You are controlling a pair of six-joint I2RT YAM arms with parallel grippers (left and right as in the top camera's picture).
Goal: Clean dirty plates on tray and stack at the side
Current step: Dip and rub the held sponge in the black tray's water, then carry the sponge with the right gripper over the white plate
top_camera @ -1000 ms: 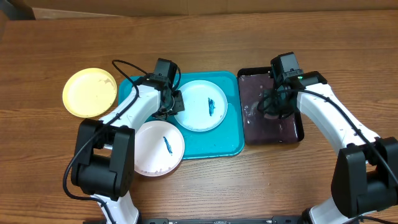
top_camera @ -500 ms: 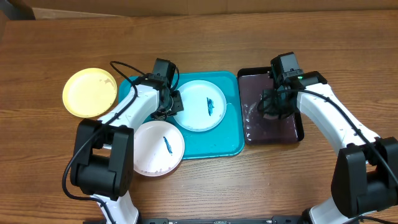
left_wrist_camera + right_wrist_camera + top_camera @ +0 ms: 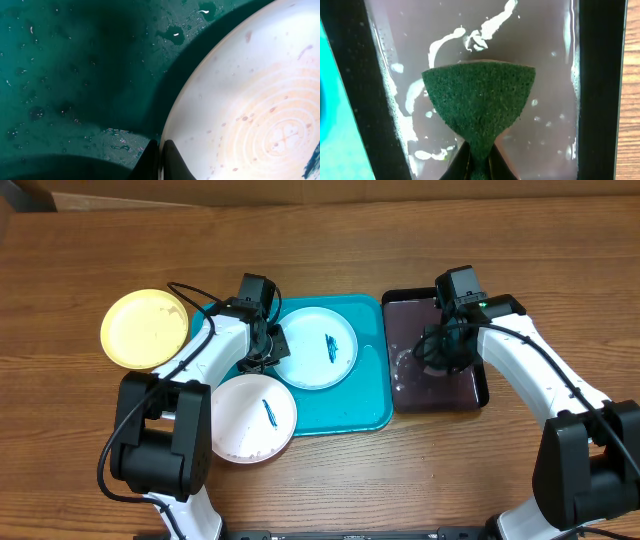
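Three small round plastic plates appeared overhead, but only the wrist cameras gave the fine detail. Nearest the robot, the white plate [image 3: 250, 430] lay over the front-left corner of the large turquoise rectangular plastic tray [image 3: 345, 412], with a dark teal smear [image 3: 268, 412] across its middle. Beyond it, the light blue plate [image 3: 305, 365] sat inside the tray toward the back, carrying a short teal streak [image 3: 331, 346] near its centre. Farther left, the yellow-green plate [image 3: 145, 329] rested on the brown wooden table [image 3: 80, 470], off the tray, its face plain yellow.

Up close, the left wrist view showed what the overhead view could not. Water droplets lay scattered on the tray floor. The light blue plate had faint concentric ridges, brownish specks and an orange tint, and a dark shadow sat under its rim. The left gripper [image 3: 160, 146] was pressed together, pinching that rim between its two fingers.

To the right, the right wrist view looked into the smaller glossy black tray [image 3: 600, 75], which held murky brown water with trails of white foam [image 3: 445, 45]. The right gripper [image 3: 479, 155] was clamped on the narrow near corner of a green fan-shaped sponge [image 3: 480, 97]. Whether the sponge touched the water could not be told.
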